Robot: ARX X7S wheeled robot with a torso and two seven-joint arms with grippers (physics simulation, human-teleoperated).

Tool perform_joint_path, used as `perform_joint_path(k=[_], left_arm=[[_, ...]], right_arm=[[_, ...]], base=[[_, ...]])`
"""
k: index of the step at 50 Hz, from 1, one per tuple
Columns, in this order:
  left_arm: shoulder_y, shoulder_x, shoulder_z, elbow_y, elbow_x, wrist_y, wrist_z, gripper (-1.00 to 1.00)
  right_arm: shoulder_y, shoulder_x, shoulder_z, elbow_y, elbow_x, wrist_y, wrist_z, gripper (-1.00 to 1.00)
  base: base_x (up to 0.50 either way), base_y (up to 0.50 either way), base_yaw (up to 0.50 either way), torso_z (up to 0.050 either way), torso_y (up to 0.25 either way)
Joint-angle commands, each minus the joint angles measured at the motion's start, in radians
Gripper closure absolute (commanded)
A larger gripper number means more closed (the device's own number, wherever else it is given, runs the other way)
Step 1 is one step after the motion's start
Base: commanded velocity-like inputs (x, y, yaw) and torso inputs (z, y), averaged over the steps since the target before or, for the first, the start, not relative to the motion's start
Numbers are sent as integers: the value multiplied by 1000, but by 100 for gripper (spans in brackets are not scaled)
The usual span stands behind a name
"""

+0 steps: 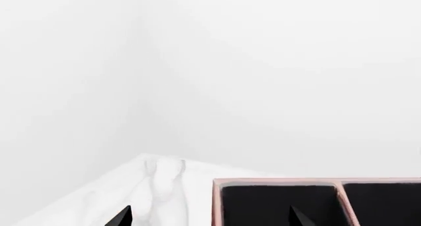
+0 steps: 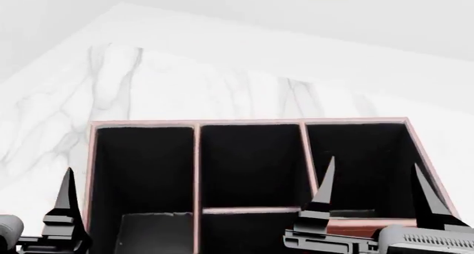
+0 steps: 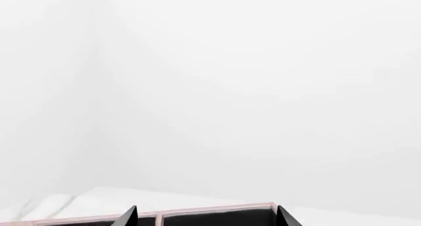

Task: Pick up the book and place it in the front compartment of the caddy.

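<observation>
Book not plainly in view, presumably light, stiff and slick-covered, best pinched across its thin covers; right gripper [image 2: 376, 209] and left gripper [image 1: 210, 218] both spread apart, empty, with caddy [image 2: 196, 154] just beneath the fingertips.

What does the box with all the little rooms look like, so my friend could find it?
Look at the white marble table; the caddy stands on it, right in front of the robot. It is an open box with black insides, split into compartments by pale pink rims. Nothing else on the table in view looks like it.
</observation>
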Motion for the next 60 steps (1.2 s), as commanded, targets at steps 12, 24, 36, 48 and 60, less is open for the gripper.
perform_joint_path(k=[12, 24, 36, 48, 60], left_arm=[[-44, -99, 69, 20, -61, -73, 122, -100], [-110, -247, 98, 153, -466, -413, 347, -100], [-197, -312, 148, 194, -622, -597, 380, -100], [-240, -326, 140, 222, -844, -744, 345, -100], [-247, -338, 177, 232, -888, -782, 354, -100]], right_arm=[[37, 44, 5, 12, 21, 71, 1, -100], [62, 59, 7, 63, -11, 59, 18, -100], [90, 78, 73, 44, 54, 149, 34, -100], [76, 85, 75, 55, 27, 116, 48, -100], [75, 89, 77, 52, 30, 117, 54, -100]], base=[[0, 0, 0, 0, 0], [0, 0, 0, 0, 0], [0, 0, 0, 0, 0], [0, 0, 0, 0, 0], [0, 0, 0, 0, 0]])
